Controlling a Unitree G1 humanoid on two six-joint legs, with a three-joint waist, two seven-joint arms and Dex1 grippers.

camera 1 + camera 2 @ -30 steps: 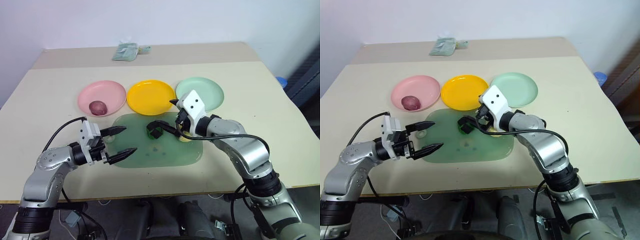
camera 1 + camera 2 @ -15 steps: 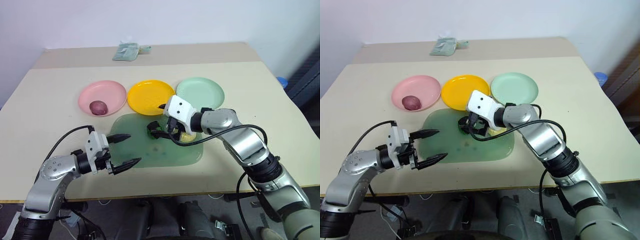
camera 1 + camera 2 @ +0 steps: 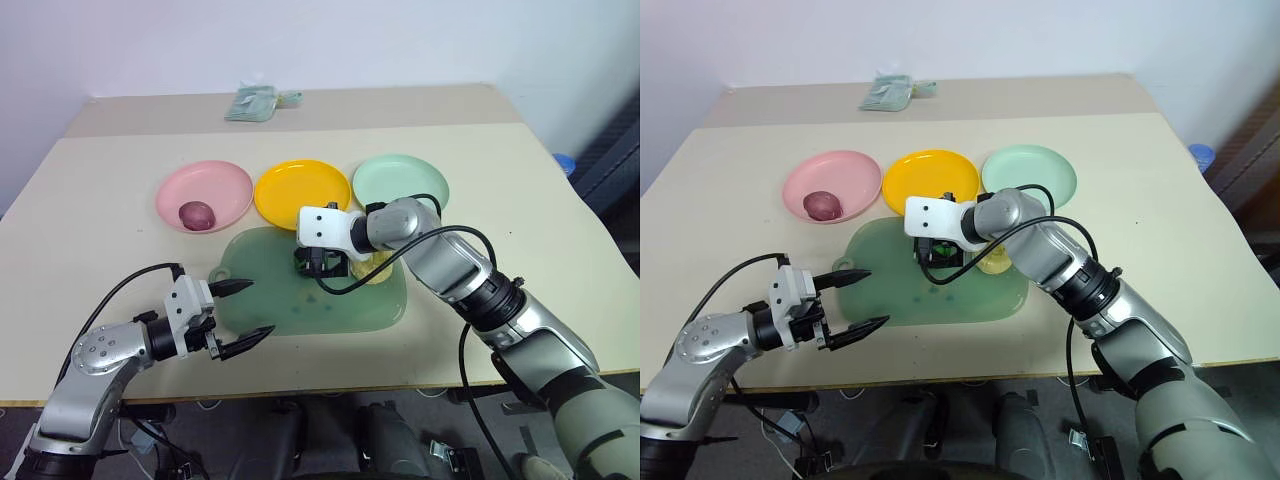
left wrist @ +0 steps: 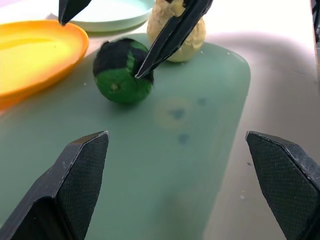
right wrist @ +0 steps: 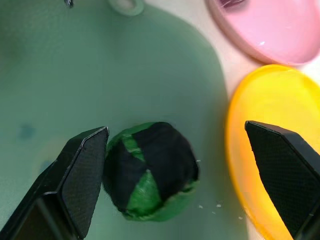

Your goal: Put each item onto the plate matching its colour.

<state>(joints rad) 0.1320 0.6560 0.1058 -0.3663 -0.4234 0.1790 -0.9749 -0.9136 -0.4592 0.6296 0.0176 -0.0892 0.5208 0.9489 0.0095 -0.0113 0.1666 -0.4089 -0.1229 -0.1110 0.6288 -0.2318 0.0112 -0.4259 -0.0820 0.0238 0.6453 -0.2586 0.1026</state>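
Observation:
On the green mat lies the dark green-and-black item. My right gripper hangs open over it, one finger on each side, as the right wrist view shows with the item low between them. Beside it on the mat, the pale yellow item is partly hidden by my right arm. Behind the mat stand the pink plate, the yellow plate and the mint green plate. On the pink plate lies the maroon item. My left gripper is open and empty at the mat's near left corner.
A folded greenish packet lies at the table's far edge. A blue object shows past the table's right edge. A black cable loops from my left wrist.
My right gripper swung left, rolled over and dropped around the green-and-black item. My left gripper drew back toward the table's near edge, still open.

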